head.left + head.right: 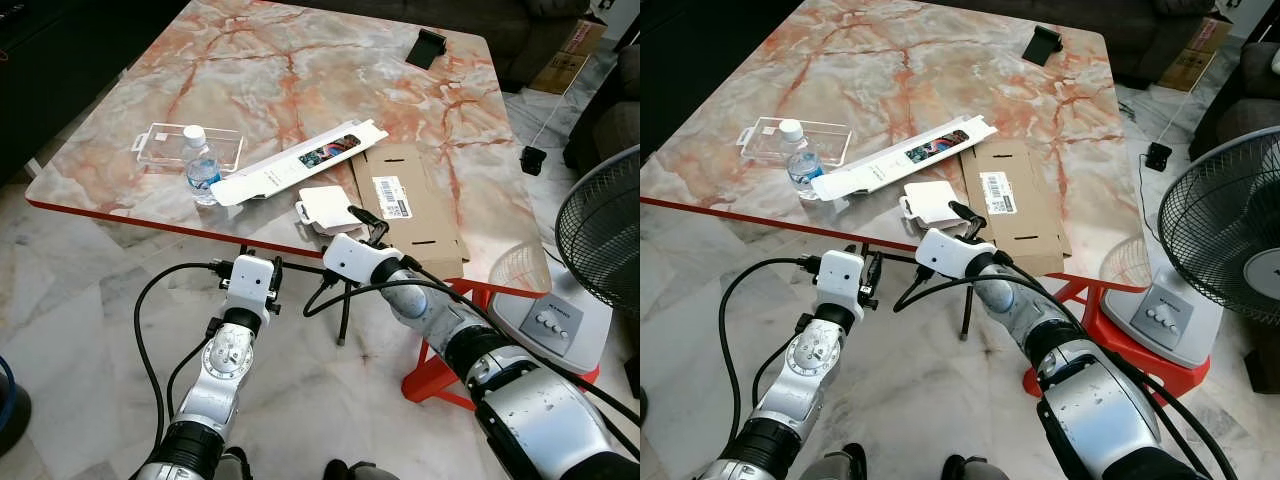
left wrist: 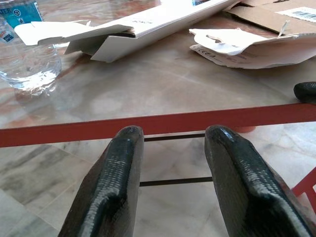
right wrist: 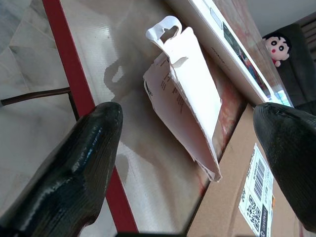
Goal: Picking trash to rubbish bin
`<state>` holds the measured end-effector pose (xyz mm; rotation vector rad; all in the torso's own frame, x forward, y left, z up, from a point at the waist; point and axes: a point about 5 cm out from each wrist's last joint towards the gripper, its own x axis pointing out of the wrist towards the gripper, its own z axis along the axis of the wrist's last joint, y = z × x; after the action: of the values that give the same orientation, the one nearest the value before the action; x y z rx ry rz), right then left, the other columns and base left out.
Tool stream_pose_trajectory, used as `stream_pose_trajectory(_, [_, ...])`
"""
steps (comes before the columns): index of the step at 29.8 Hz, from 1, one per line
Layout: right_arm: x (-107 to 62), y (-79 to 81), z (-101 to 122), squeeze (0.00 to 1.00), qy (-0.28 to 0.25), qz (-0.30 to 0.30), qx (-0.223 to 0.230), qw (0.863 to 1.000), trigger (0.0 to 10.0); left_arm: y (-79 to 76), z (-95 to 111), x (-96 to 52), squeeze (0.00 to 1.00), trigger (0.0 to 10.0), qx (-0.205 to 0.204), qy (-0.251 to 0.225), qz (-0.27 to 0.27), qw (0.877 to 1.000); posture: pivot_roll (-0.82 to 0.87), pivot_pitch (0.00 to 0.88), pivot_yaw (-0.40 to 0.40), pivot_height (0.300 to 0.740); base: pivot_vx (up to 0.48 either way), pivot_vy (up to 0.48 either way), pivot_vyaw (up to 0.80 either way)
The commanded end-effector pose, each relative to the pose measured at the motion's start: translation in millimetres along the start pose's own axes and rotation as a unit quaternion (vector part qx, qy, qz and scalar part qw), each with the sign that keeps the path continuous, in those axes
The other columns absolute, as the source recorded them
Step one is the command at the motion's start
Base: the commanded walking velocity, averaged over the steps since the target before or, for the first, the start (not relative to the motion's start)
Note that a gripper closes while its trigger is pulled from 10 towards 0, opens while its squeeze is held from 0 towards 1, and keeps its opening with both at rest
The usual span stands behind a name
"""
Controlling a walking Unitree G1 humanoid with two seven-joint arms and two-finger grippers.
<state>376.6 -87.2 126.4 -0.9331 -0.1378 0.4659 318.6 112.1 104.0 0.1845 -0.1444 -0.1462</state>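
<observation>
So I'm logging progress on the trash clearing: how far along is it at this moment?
Only part of the bin is in view, so what is already binned can't be judged. In hand: the right gripper is open at the table edge, fingers either side of the small white card packet. On the table lie the flattened cardboard box, long white box, water bottle and clear plastic tray. The left gripper is open just off the edge.

On the table point(image 1: 300, 60), a water bottle point(image 1: 200, 165) stands at the near left, just before a clear tray point(image 1: 160, 143). Right of it lies a long carton point(image 1: 300, 160), then a small card packet point(image 1: 325, 208) and a flat cardboard sheet point(image 1: 420, 210). A fan point(image 1: 600, 240) stands on a red stool to the right.
</observation>
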Motion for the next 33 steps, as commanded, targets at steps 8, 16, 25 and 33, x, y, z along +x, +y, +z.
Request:
stream_pose_trajectory(8, [-1.2,-3.1,-4.6,0.0,0.011,-0.001,-0.006,1.0,10.0,-3.5,0.2,-2.6,0.0,10.0,-0.002,0.001,-0.007,1.0,0.15,0.188,-0.129,0.74,0.0,0.0,0.0])
stream_pose_trajectory(16, [-1.2,-3.1,-4.6,0.0,0.011,-0.001,-0.006,1.0,10.0,-3.5,0.2,-2.6,0.0,10.0,-0.002,0.001,-0.007,1.0,0.15,0.188,-0.129,0.74,0.0,0.0,0.0])
stream_pose_trajectory(25, [4.0,-29.9,-0.8,0.0,0.016,-0.041,0.083,0.996,10.0,-5.8,3.6,-1.0,0.0,10.0,-0.005,-0.003,-0.015,1.0,0.14,0.182,-0.124,0.74,0.0,0.0,0.0])
stream_pose_trajectory(33, [6.3,-19.9,8.6,0.0,-0.021,0.01,0.256,0.966,10.0,-7.7,5.1,-0.7,0.0,10.0,-0.009,-0.006,-0.021,1.0,0.14,0.181,-0.121,0.74,0.0,0.0,0.0])
